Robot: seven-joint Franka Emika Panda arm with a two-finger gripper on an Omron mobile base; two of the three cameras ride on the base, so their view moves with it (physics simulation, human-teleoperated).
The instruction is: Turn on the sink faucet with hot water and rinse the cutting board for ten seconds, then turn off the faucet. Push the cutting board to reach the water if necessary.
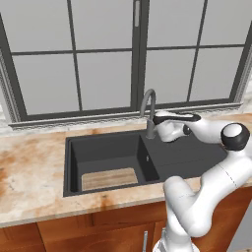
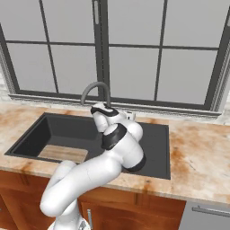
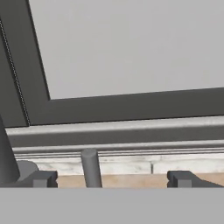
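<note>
Hand view showed the gripper point(image 3: 113, 179) spread wide with nothing in its grasp, the faucet's lever handle point(image 3: 91, 168) standing between its tips. Left base view placed the cutting board point(image 1: 109, 178) flat in the sink point(image 1: 98, 147) basin, left of the sink faucet point(image 1: 148, 110).
</note>
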